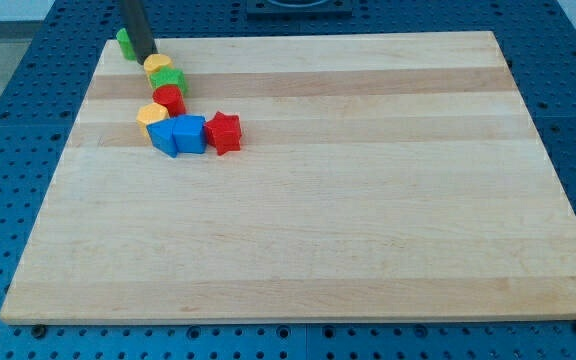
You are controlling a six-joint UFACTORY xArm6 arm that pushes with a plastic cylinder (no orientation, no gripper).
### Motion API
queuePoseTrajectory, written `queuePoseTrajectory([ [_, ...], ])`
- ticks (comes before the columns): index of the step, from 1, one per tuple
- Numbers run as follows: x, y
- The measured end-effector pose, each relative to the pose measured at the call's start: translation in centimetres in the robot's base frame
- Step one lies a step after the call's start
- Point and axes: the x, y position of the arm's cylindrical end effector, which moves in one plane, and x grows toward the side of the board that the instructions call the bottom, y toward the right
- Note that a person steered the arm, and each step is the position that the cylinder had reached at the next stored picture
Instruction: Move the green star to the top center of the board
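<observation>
Two green blocks show, and I cannot tell which is the star. One green block (pixel 125 43) sits at the board's top left corner, just left of my rod. The other green block (pixel 168 79) lies lower in a cluster, between a yellow block (pixel 157 65) and a red block (pixel 170 99). My tip (pixel 148 56) is down at the top left, between the corner green block and the yellow block, close to both.
Below the red block lie another yellow block (pixel 152 115), two blue blocks (pixel 164 139) (pixel 190 133) and a red star (pixel 224 131). The wooden board (pixel 348 200) rests on a blue perforated table.
</observation>
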Motion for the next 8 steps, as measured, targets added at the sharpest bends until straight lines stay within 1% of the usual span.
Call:
queuePoseTrajectory([
  [2,1.5,-2.2],
  [3,4.1,-2.2],
  [4,6.9,-0.8],
  [5,7.7,1.6],
  [7,7.5,8.5],
  [8,7.3,8.9],
])
